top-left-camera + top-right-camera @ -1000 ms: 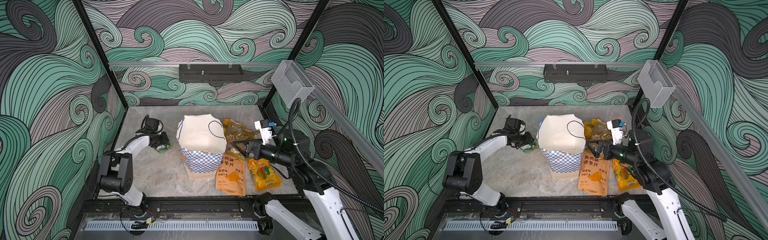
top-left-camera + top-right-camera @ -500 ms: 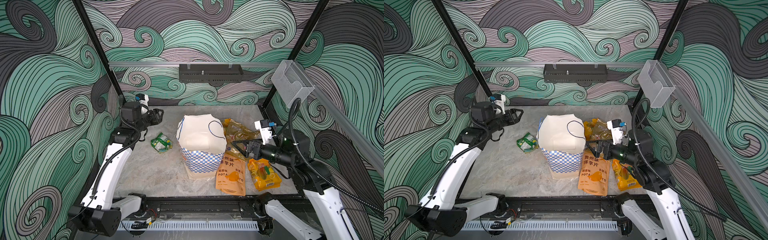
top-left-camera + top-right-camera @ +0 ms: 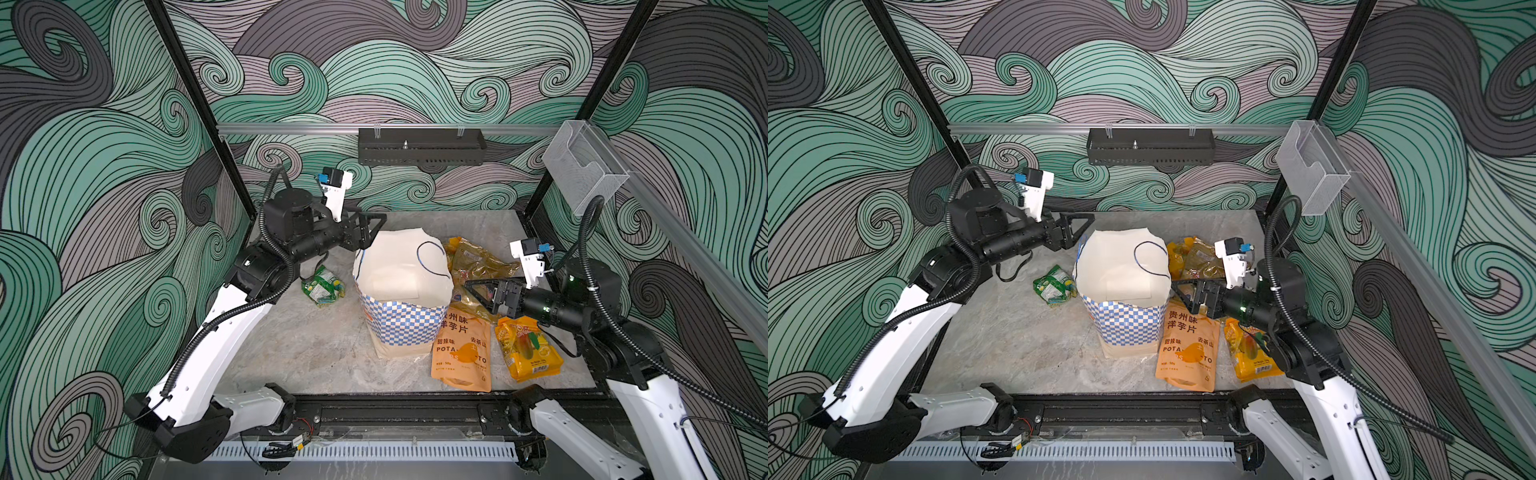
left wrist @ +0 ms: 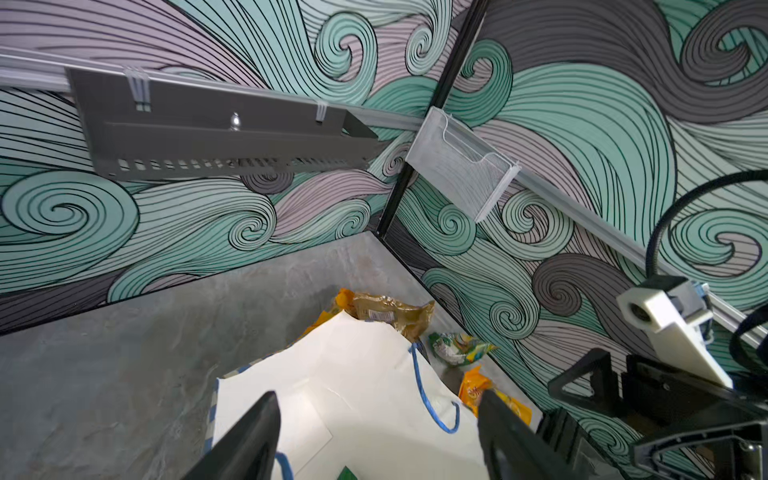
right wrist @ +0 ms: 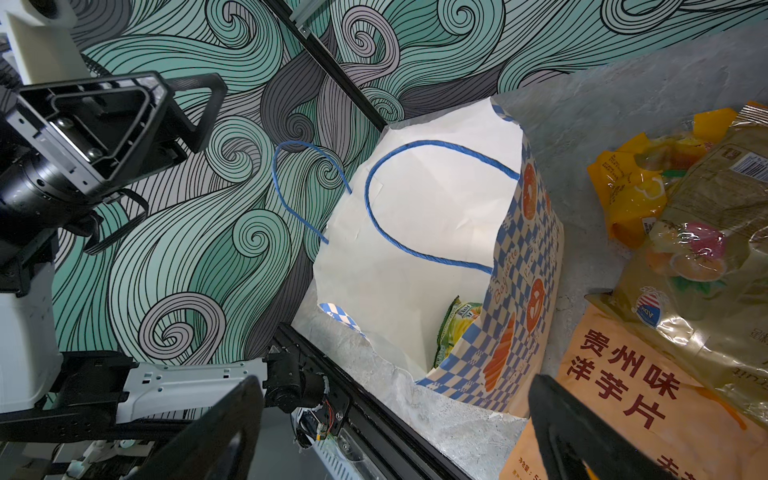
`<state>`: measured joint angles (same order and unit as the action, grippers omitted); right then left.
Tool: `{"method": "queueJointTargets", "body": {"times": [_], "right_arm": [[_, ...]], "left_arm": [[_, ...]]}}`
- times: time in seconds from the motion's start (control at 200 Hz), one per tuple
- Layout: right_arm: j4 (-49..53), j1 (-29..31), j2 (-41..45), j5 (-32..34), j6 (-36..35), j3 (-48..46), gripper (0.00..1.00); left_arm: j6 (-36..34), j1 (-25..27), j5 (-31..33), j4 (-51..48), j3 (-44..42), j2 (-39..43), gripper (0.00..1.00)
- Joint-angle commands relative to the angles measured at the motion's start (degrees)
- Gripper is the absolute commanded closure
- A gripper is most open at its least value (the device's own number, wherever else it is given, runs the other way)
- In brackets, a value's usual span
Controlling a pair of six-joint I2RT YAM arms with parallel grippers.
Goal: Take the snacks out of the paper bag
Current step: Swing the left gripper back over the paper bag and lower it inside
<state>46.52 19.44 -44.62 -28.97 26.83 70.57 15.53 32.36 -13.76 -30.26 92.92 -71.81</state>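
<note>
A: Left gripper point(image 4: 376, 399) above the paper bag point(image 3: 399, 328), at its mouth. Jaws apart, nothing in them. Right gripper point(image 5: 395, 380) just beside the bag on the other side, spread wide, also empty.

B: Snacks?

A: One green packet point(image 5: 455, 328) still deep inside, against the bag's wall. Another green packet point(image 3: 322, 286) lies out on the left arm's side of the bag. Orange potato pouch point(image 3: 461, 353), yellow fruit packet point(image 3: 525, 345) and golden-brown packet point(image 3: 473, 259) lie on the right arm's side.

B: Risks?

A: A blue cord handle point(image 5: 415, 199) droops across the mouth. A finger going down could hook it and drag or tip the bag, which stands free. The packet hugs the paper, so a pinch might catch the wall too. Both arms crowd the mouth and could bump.

B: Surroundings?

A: Grey marbled counter point(image 3: 316, 345), flat. Swirl-patterned walls point(image 3: 83, 166) on three sides; a black tray point(image 3: 422, 146) hangs on the back rail beyond the bag.
</note>
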Motion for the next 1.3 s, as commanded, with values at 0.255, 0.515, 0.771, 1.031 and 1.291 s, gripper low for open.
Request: {"method": "queueJointTargets", "body": {"times": [0.255, 0.515, 0.771, 1.031, 1.291], "right_arm": [[-1.0, 0.4, 0.2, -0.2, 0.3, -0.5, 0.00], [-1.3, 0.4, 0.2, -0.2, 0.2, -0.8, 0.00], [-0.9, 0.4, 0.1, -0.1, 0.1, -0.5, 0.00], [-1.2, 0.5, -0.1, -0.4, 0.3, -0.3, 0.00], [-1.3, 0.5, -0.3, -0.5, 0.2, -0.3, 0.00]], "left_arm": [[-10.6, 11.4, 17.5, -12.7, 5.7, -12.1, 0.27], [-11.4, 11.6, 24.5, -17.3, 4.4, -17.2, 0.39], [-10.6, 11.6, 18.9, -19.3, 4.1, -22.1, 0.43], [-10.6, 11.6, 15.7, -22.7, 5.1, -25.9, 0.43], [-9.7, 11.6, 9.4, -25.3, 5.1, -29.4, 0.41]]}}
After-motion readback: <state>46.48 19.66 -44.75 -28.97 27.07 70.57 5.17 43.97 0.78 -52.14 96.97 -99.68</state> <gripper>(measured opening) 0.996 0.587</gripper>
